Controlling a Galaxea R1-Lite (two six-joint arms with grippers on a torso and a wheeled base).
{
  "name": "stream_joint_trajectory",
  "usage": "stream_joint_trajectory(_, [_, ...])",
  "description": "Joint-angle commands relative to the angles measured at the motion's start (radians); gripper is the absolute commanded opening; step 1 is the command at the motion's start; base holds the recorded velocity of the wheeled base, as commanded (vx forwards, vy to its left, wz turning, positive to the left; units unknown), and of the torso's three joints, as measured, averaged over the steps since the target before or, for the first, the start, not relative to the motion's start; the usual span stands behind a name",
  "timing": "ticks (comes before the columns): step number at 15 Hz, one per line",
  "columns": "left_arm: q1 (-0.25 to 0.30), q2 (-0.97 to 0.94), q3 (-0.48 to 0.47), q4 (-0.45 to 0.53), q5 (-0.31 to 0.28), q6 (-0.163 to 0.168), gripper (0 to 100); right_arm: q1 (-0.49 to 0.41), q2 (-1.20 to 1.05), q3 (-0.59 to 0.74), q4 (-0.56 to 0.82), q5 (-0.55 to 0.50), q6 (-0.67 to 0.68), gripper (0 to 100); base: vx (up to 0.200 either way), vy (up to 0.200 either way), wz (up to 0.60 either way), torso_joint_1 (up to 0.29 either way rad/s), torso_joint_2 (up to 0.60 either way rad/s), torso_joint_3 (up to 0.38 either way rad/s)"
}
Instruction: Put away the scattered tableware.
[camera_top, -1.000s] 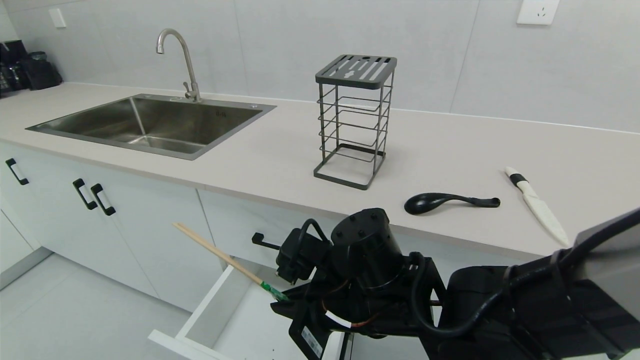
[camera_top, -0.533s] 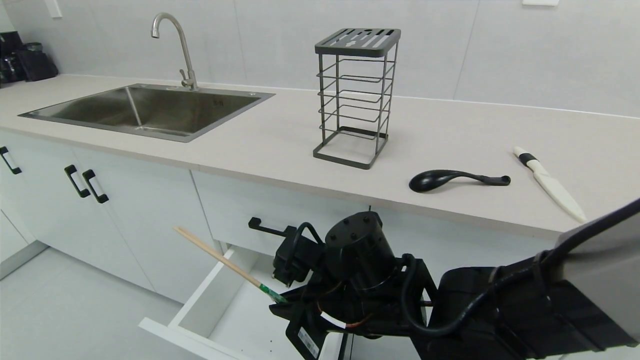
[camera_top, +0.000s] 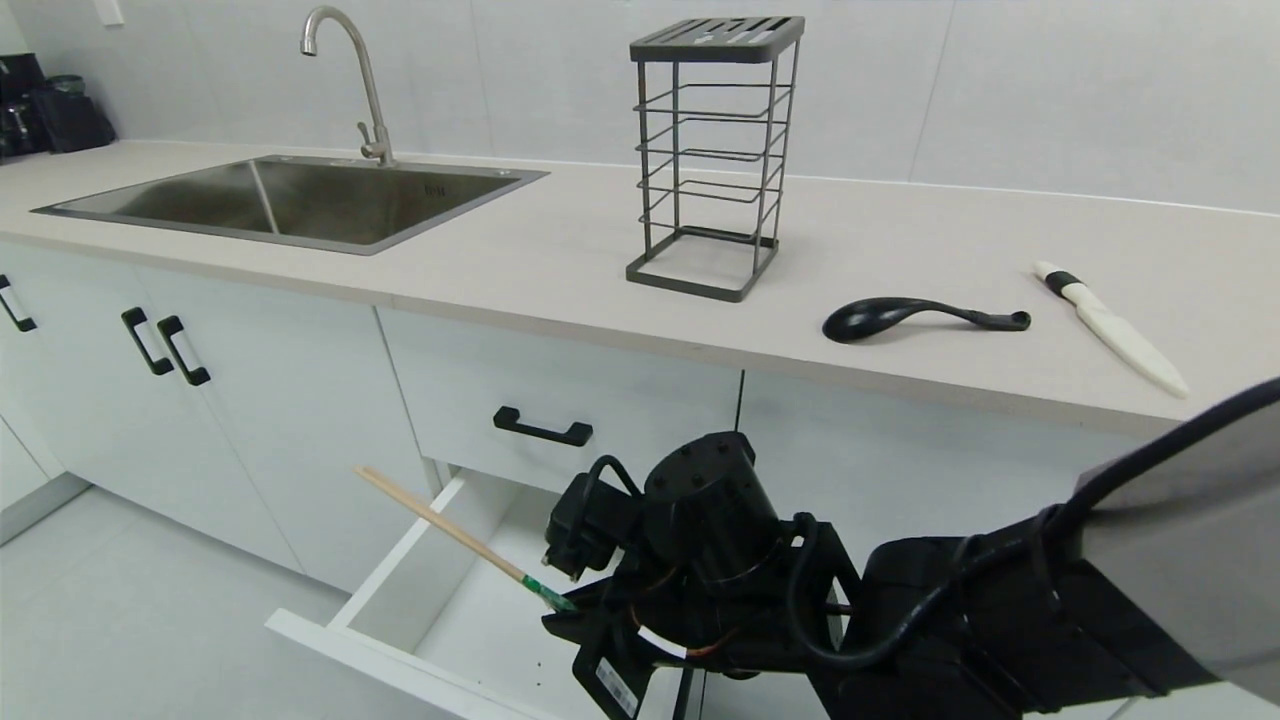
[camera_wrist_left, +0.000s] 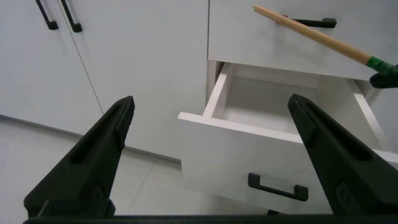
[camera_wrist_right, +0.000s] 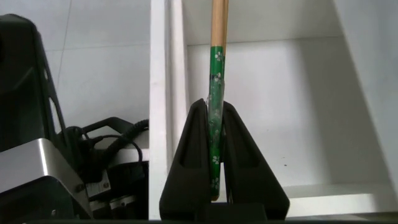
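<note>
The left gripper (camera_wrist_left: 211, 102) gapes open, facing the drawer's (camera_top: 395, 580) front-left corner. The chopsticks (camera_top: 440, 525) slant up and leftward above the open drawer — green end pinched by the right gripper (camera_top: 565, 603), over the drawer floor.

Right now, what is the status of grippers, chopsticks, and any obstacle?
Right gripper shut on chopsticks, above the open drawer. Left gripper open, empty. Spoon, knife on counter. No obstacle seen in drawer.
</note>
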Motion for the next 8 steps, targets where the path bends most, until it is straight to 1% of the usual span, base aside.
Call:
stream_joint_trajectory(1, [0.0, 0.001, 0.0, 0.001, 0.0, 0.0, 100, -0.008, 0.013, 0.0, 0.001, -0.001, -0.001, 0, 0.0, 0.0, 0.0, -0.144, 0.27, 0.105])
stream_joint_trajectory(3, [0.0, 0.001, 0.0, 0.001, 0.0, 0.0, 100, -0.018, 0.023, 0.0, 0.001, -0.001, -0.001, 0, 0.0, 0.0, 0.0, -0.124, 0.27, 0.088])
stream_joint_trajectory(5, [0.0, 0.001, 0.0, 0.001, 0.0, 0.0, 100, -0.025, 0.034, -0.003, 0.001, -0.001, -0.001, 0, 0.0, 0.0, 0.0, -0.036, 0.2, 0.044])
stream_joint_trajectory(8, [0.0, 0.001, 0.0, 0.001, 0.0, 0.0, 100, -0.036, 0.046, -0.009, 0.001, -0.001, -0.001, 0, 0.0, 0.0, 0.0, -0.002, 0.03, 0.011])
